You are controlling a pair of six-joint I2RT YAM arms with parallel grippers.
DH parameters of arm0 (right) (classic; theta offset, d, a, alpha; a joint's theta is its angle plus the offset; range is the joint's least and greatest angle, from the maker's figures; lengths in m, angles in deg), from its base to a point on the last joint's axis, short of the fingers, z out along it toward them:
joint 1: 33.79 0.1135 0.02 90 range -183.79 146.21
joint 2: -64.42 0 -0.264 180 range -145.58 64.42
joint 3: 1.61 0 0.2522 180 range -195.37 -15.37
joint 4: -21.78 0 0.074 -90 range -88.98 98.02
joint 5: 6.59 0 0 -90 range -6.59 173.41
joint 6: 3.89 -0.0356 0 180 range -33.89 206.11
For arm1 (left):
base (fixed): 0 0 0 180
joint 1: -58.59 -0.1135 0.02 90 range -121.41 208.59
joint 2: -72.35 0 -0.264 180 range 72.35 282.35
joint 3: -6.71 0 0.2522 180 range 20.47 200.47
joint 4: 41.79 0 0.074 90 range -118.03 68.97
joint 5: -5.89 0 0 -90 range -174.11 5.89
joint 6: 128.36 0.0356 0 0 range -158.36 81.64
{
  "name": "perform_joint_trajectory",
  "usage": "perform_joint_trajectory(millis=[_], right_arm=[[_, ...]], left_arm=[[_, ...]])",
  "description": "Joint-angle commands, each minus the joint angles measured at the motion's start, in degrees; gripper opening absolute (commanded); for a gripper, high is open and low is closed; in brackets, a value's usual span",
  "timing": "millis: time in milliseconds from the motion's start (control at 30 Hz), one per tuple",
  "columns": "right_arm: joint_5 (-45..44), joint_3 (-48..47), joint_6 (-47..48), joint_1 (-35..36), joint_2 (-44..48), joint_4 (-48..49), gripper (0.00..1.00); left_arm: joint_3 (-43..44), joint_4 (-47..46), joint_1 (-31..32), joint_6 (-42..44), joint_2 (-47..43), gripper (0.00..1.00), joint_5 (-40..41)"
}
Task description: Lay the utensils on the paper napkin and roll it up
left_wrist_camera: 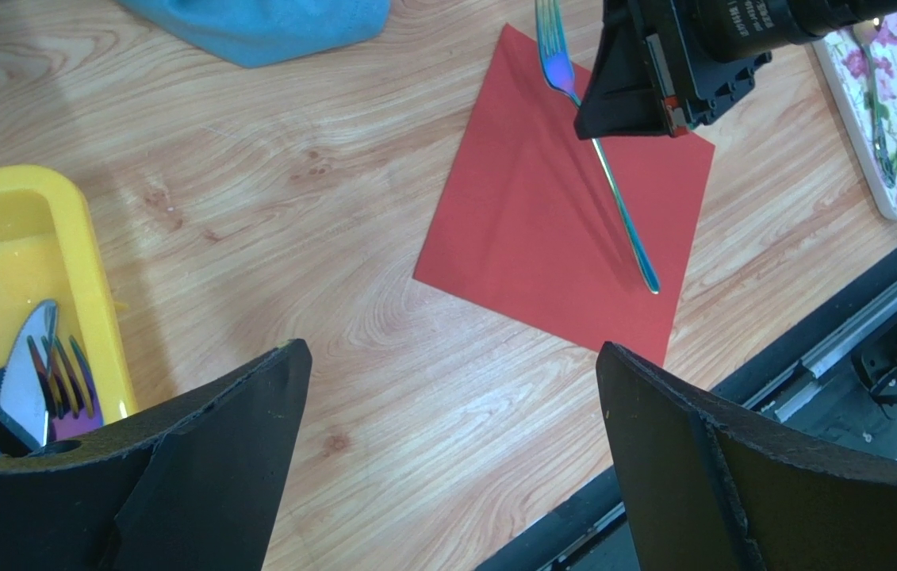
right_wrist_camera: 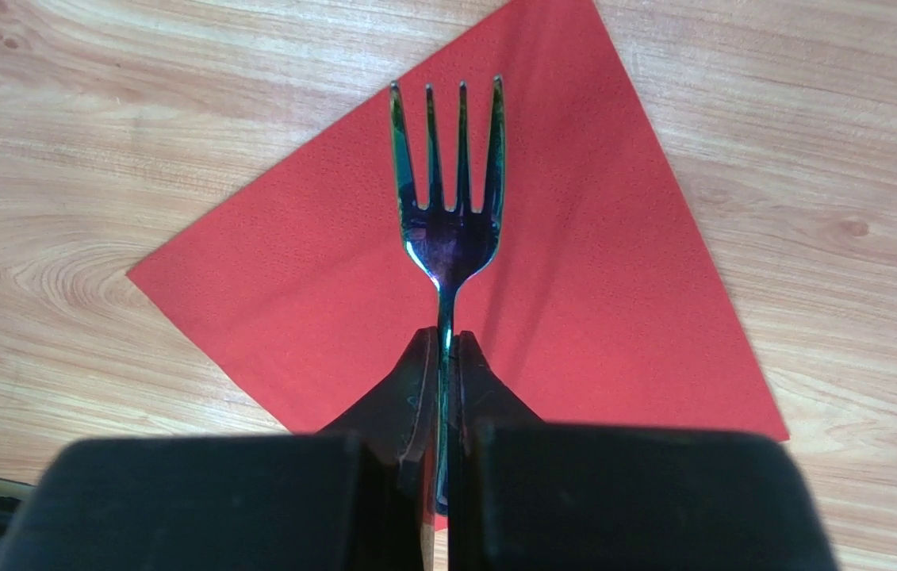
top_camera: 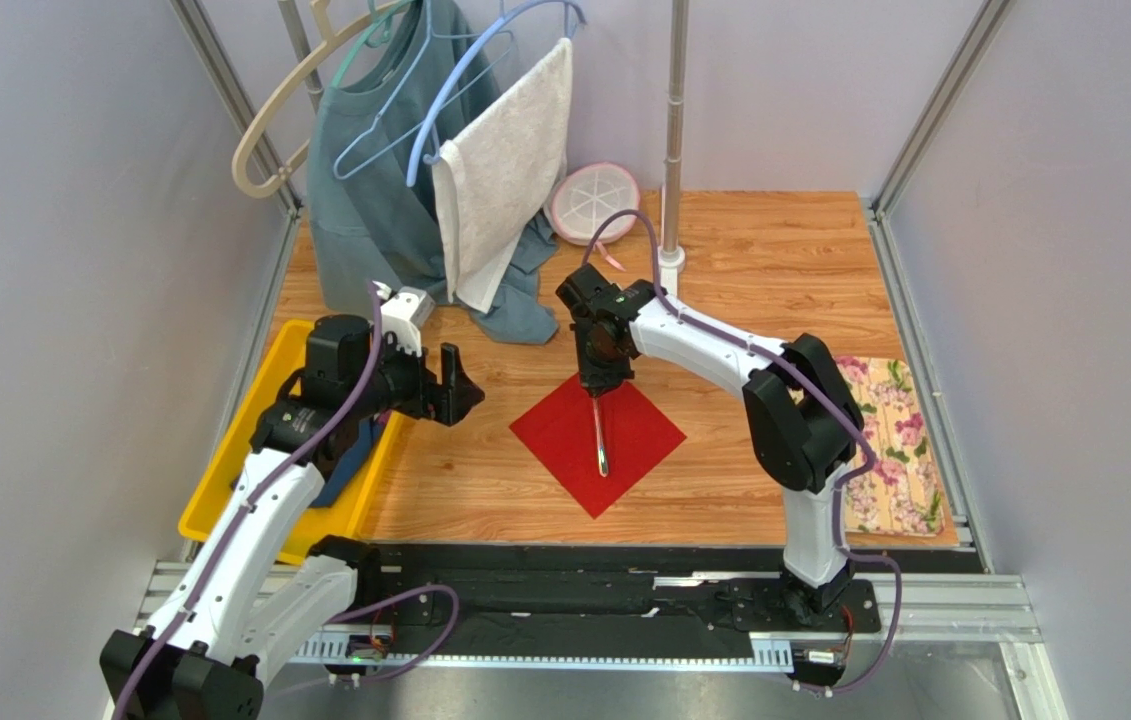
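Right wrist view: right end effector (right_wrist_camera: pixel 443 347) clamped on the fork (right_wrist_camera: pixel 451 226) at its neck, tines over the red paper napkin (right_wrist_camera: pixel 608 274) on the worktop (left_wrist_camera: pixel 238 238). Left end effector (left_wrist_camera: pixel 447 363) spread wide, empty, near the yellow tray (left_wrist_camera: pixel 12 226).

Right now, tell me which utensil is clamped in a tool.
The fork, pinched at its neck by the right tool over the red napkin. The other utensils lie loose in the yellow tray and on the floral board, with no tool on them.
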Motion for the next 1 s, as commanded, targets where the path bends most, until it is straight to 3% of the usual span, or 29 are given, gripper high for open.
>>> perform_joint_trajectory(millis=[0, 967], right_arm=[[2.4, -3.0, -3.6, -1.3, -1.2, -0.9, 0.00], [9.3, -7.8, -6.2, -6.1, -8.2, -2.3, 0.00]], left_arm=[[-0.4, -2.6, -0.2, -1.6, -1.4, 0.99, -1.7], [-1.1, -4.0, -0.2, -1.6, 0.5, 0.99, -1.4]])
